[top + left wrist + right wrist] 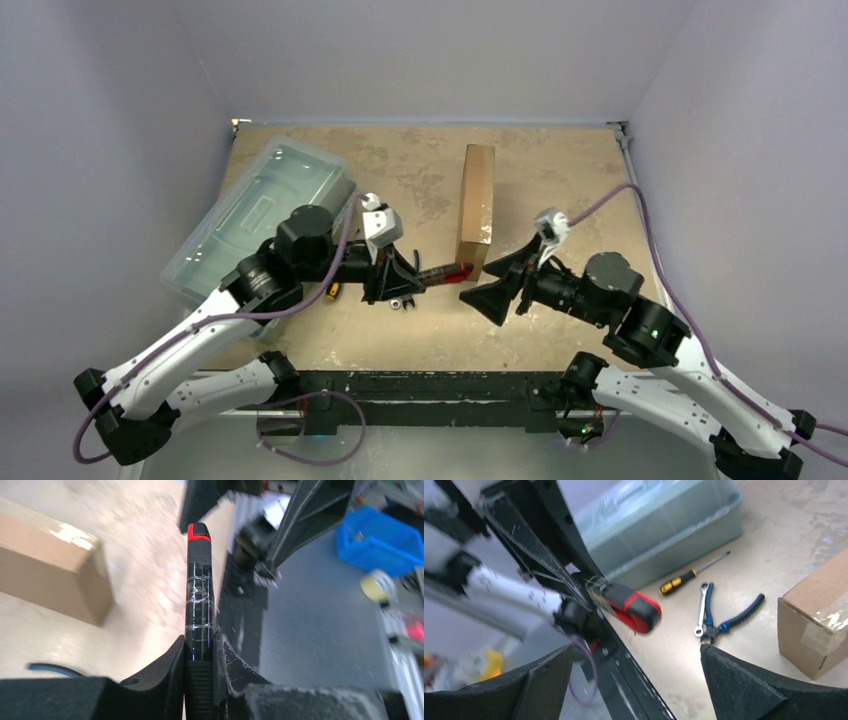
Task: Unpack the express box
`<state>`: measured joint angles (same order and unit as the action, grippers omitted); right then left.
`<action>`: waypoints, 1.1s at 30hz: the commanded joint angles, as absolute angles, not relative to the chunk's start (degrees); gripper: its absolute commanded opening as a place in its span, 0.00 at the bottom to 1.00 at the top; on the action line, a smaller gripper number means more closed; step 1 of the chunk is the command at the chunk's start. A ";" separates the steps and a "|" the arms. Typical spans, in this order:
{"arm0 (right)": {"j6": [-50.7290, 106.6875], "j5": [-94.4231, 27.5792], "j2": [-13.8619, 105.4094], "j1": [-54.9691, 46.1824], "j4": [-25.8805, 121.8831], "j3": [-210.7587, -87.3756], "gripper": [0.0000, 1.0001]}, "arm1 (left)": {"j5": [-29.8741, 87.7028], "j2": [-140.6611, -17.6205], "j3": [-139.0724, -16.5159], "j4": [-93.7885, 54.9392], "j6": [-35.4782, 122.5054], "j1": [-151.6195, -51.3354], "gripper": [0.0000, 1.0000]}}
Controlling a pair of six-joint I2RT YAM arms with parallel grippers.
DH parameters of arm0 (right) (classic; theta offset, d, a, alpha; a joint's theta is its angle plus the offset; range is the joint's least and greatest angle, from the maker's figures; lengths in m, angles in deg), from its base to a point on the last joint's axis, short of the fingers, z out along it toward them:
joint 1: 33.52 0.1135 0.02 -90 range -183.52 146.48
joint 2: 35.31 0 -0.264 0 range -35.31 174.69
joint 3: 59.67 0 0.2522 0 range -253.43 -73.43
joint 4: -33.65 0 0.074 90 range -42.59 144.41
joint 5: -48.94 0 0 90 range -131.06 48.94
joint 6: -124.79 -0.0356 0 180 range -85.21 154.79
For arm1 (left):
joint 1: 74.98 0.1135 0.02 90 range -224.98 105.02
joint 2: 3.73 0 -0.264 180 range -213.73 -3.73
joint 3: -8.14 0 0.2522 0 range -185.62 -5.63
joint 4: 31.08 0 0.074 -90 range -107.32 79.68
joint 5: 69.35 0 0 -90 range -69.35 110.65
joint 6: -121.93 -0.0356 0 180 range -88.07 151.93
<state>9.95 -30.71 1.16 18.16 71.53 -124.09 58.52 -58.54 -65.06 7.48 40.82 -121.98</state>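
Observation:
The express box, plain brown cardboard (pixel 477 205), stands on its long edge at the table's centre back; it also shows in the left wrist view (pixel 50 567) and the right wrist view (pixel 819 620). My left gripper (pixel 403 279) is shut (pixel 199 652) on a black tool with a red tip (pixel 445 273), held above the table with its tip pointing right, just near of the box's front end (pixel 199 590). My right gripper (pixel 490 285) is open and empty (pixel 636 650). It faces the tool's red tip (pixel 631 607) from a short way off.
A translucent greenish plastic bin (pixel 260 215) lies at the left (pixel 664 525). A yellow-and-black screwdriver (pixel 691 572), a wrench (pixel 701 610) and blue-handled pliers (pixel 734 617) lie on the table under my left gripper. The table's near edge has a black rail (pixel 420 385).

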 commanded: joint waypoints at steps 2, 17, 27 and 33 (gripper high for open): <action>-13.69 -45.09 -2.63 17.98 54.59 -118.79 0.99 | 43.42 -51.83 -58.93 -14.48 48.85 -121.83 0.00; -11.86 -40.22 4.81 17.98 31.29 -118.91 0.94 | 48.43 -56.46 -48.77 -53.69 76.93 -121.78 0.00; -9.30 -33.79 5.74 17.98 20.54 -118.54 0.56 | 51.12 -60.59 -43.73 -69.98 90.51 -121.84 0.00; -10.56 -32.92 7.50 17.98 18.31 -118.37 0.57 | 51.71 -61.97 -43.24 -73.97 92.84 -121.88 0.00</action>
<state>-10.20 -34.71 7.17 17.85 24.18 -118.14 50.48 -61.27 -43.25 -67.03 89.54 -121.65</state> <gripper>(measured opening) 0.561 0.184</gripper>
